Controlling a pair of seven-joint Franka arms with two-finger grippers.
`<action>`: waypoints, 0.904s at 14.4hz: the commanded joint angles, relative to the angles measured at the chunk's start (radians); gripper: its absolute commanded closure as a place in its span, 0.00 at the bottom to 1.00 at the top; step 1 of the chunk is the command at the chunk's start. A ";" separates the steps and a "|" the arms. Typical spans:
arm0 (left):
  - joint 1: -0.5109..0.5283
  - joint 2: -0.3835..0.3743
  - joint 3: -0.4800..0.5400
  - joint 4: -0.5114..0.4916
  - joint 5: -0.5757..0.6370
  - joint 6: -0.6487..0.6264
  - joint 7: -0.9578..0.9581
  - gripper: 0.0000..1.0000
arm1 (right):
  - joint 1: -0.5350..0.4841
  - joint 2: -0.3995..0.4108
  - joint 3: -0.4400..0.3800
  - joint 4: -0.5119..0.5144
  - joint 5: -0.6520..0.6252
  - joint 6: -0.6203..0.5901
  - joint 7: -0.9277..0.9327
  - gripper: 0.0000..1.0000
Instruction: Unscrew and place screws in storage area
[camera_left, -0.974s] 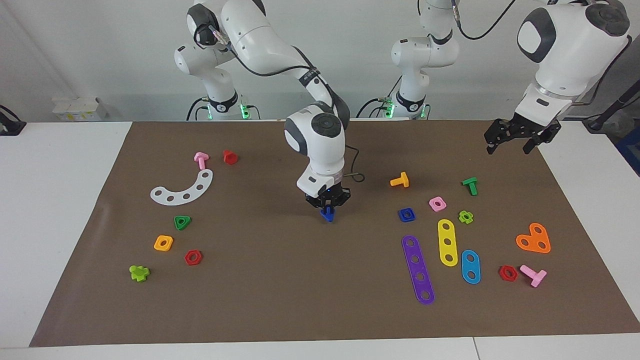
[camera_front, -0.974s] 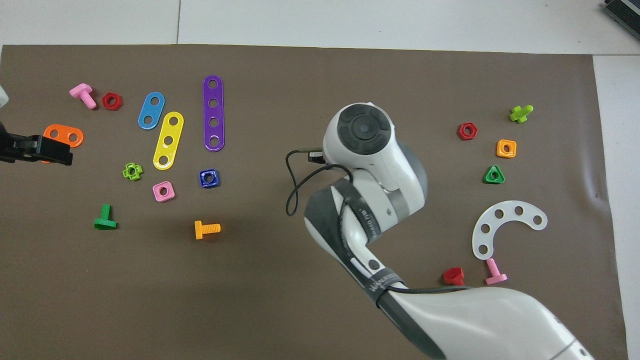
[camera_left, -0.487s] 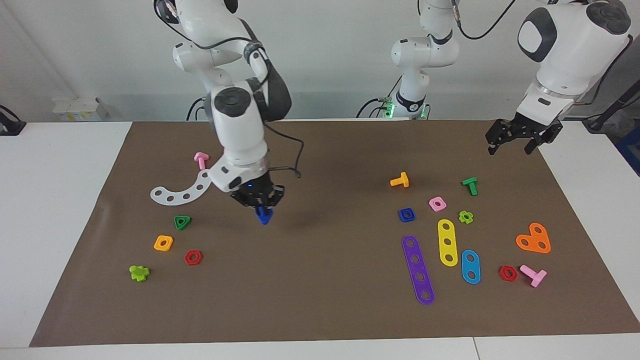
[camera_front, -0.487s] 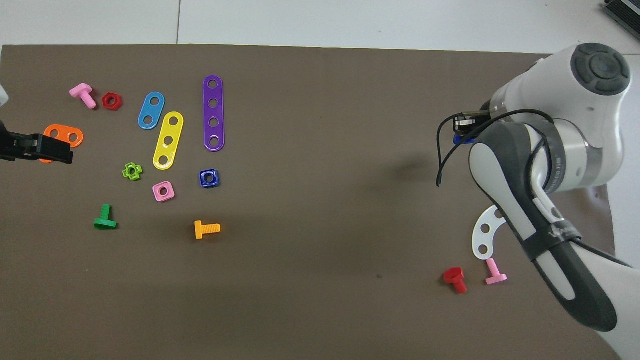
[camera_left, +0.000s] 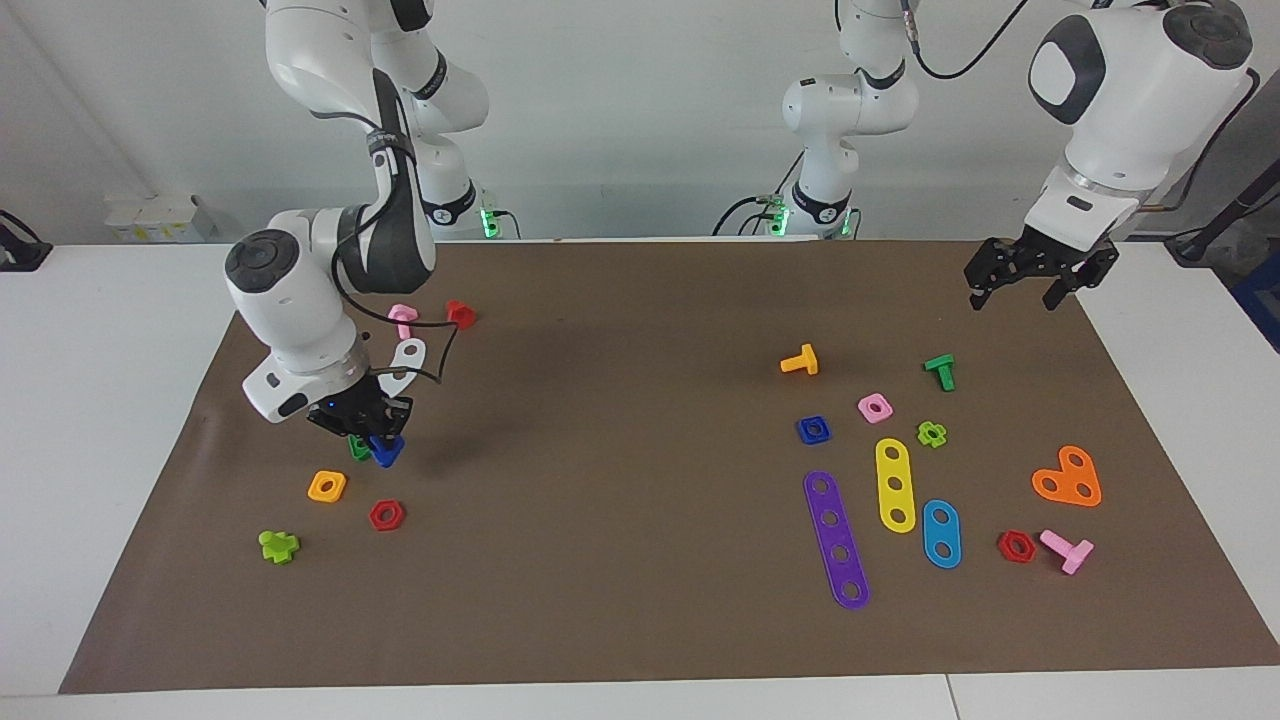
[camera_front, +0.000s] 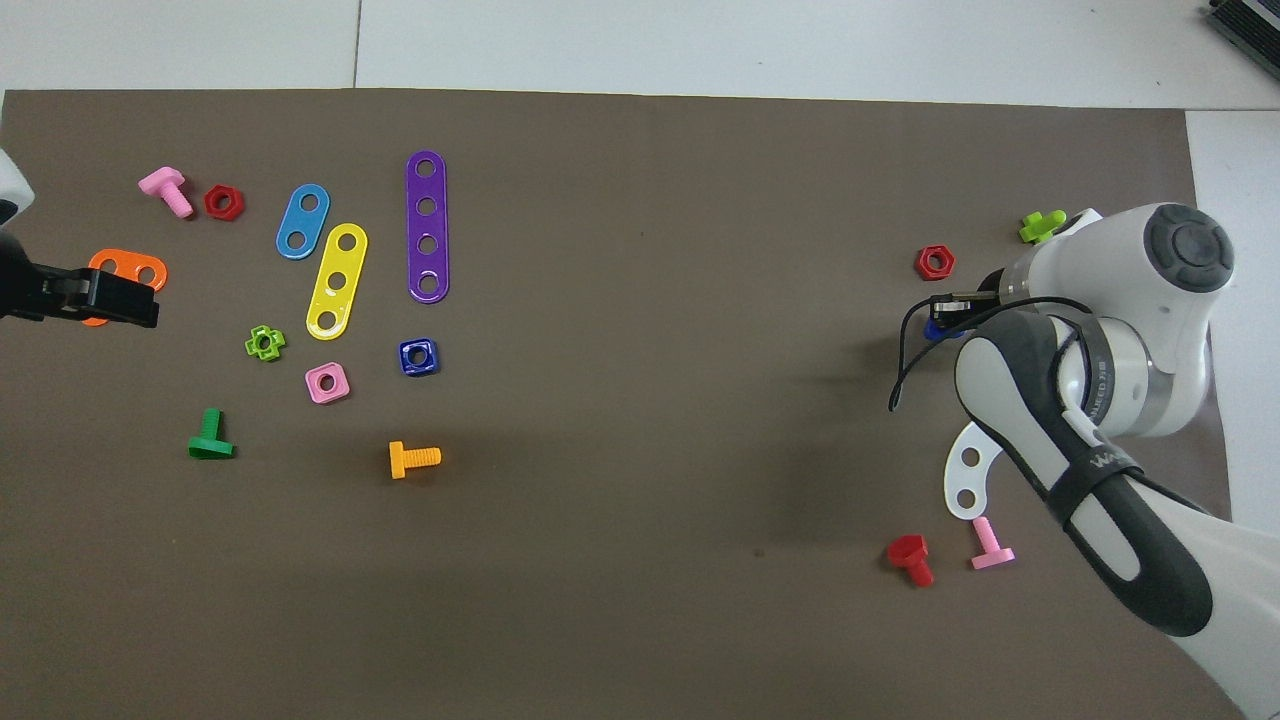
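My right gripper is shut on the blue bolt, whose triangular head points down, low over the mat beside the green triangular nut at the right arm's end. In the overhead view the arm covers most of the blue bolt. The blue square nut lies on the mat toward the left arm's end and also shows in the overhead view. My left gripper is open and empty, raised over the mat's corner near the left arm's base, and waits there.
Near the right gripper lie an orange square nut, a red hex nut, a lime cross piece, a white curved strip, a pink bolt and a red bolt. By the blue nut lie an orange bolt, a pink nut and coloured strips.
My right arm has swung with the blue bolt from the middle of the mat to the right arm's end, over the green triangular nut. The left arm has barely moved.
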 joint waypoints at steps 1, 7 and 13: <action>-0.005 -0.018 0.003 -0.012 -0.009 0.000 -0.013 0.00 | -0.010 -0.055 0.011 -0.094 0.027 0.030 -0.035 1.00; -0.005 -0.018 0.003 -0.012 -0.009 -0.003 -0.013 0.00 | 0.000 -0.052 0.011 -0.099 0.026 0.095 0.043 0.00; -0.003 -0.020 0.004 -0.012 -0.009 -0.006 -0.013 0.00 | -0.022 -0.159 -0.004 0.101 0.004 -0.144 0.060 0.00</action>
